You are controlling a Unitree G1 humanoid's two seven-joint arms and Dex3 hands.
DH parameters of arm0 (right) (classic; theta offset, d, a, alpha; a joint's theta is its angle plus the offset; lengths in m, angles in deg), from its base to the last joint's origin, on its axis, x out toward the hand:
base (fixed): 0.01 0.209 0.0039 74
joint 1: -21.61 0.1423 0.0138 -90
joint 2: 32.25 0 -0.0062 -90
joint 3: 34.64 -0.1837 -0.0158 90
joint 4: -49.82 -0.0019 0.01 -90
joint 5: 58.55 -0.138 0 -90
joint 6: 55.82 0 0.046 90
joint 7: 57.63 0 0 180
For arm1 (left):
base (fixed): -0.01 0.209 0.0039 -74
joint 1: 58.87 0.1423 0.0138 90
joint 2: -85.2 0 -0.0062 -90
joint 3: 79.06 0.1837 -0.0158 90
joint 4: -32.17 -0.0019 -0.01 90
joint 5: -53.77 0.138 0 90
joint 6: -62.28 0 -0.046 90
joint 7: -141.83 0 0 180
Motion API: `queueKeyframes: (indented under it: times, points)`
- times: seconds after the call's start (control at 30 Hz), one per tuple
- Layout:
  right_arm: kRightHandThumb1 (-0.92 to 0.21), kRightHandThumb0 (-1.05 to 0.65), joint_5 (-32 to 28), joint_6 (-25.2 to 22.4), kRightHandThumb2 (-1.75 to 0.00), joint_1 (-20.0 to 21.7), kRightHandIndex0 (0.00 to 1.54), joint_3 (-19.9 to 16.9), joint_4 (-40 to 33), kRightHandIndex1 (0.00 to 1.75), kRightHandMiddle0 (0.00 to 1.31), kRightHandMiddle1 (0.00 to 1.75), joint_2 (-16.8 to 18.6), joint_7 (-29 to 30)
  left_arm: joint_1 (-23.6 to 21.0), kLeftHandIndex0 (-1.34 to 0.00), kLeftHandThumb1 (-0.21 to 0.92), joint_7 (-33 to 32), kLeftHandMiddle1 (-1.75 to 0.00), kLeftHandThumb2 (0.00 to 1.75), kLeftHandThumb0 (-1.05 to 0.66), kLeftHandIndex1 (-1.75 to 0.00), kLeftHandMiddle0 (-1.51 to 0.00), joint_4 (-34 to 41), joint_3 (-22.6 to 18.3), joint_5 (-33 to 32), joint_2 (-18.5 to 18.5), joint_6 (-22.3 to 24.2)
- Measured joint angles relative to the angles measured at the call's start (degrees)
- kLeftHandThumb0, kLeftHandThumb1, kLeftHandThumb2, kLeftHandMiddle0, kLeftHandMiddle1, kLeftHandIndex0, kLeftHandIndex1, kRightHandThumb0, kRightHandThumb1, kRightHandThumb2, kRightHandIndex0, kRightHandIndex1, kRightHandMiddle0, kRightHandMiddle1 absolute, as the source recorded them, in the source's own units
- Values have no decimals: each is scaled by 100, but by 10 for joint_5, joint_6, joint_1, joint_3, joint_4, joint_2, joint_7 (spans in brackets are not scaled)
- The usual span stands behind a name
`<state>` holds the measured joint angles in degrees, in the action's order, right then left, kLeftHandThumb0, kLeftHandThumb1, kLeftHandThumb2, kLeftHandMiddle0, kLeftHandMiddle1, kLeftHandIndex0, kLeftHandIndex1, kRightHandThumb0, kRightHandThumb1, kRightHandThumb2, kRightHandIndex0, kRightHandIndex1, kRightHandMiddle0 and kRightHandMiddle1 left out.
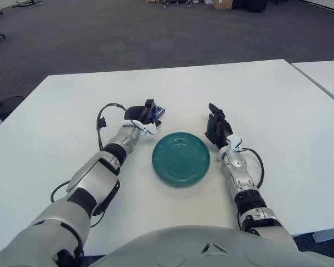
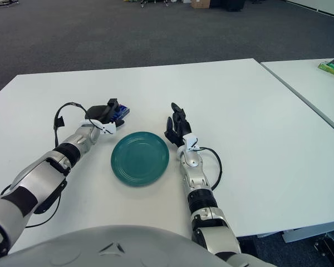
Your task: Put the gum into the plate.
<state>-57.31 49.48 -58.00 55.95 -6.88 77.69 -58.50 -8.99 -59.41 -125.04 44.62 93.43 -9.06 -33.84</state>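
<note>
We find the left hand (image 1: 140, 115) on the white counter (image 1: 278, 111), just beyond the far-left rim of the green plate (image 1: 181, 158). Its dark fingers (image 1: 150, 110) are curled around the gum (image 1: 158, 112), a small blue pack whose end pokes out past the fingertips on the plate side. The grasp looks closed on the pack, though we cannot tell from either eye view whether the pack is clear of the counter or touching it.

The right hand (image 2: 176, 129) shows just beside the plate's right rim, fingers extended and loosely spread, holding nothing. We judge it idle for this step.

Step in hand, as we read it: secure the gum, then carry it to the plate. Notes for doing it well:

- Confirm the grip is firm before moving; only part of the pack is enclosed, so a pinch near its end could let it pivot out.
- Lift enough to clear the raised rim; dragging the pack across could nudge the plate toward the right hand.
- Travel is short, toward the body and to the right. Move slowly and keep the wrist level.
- Release over the plate's centre, low, so the pack does not bounce or slide out.
- Mind the black cable (image 1: 103, 119) looping by the left wrist.
</note>
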Motion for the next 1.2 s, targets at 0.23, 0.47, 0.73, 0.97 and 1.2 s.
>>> queueKeyframes:
  times: [0.23, 0.47, 0.73, 0.97, 1.2]
  points:
    - [-92, -75, 0, 0, -86, 0, 12, 0, 0, 1, 0, 30, 0, -1, 1, -83, 76, 1, -175, 57, -53, -175, -106, 0, -3, -5, 1, -4]
    - [-92, -76, 0, 0, -87, 2, 13, -1, 2, 1, 0, 34, 0, 4, 1, -89, 59, 7, -175, 86, -42, -175, -103, 1, -11, -12, 2, -12]
    - [-92, -75, 0, 0, -87, 3, 12, -1, 4, 0, 0, 33, 0, 4, 3, -70, 42, 9, -175, 115, -45, -175, -106, 4, -12, -12, 8, -27]
    - [-92, -75, 1, 0, -88, 4, 14, 1, 5, 1, 0, 32, 0, 4, 8, -52, 47, 2, -175, 110, -45, -173, -105, 10, -9, -8, 15, -44]
    - [-92, -73, 0, 0, -87, 5, 11, 3, 6, 0, 0, 27, 0, -1, 29, -52, 44, -37, -175, 114, -46, -174, -106, 42, -4, 1, 23, -38]
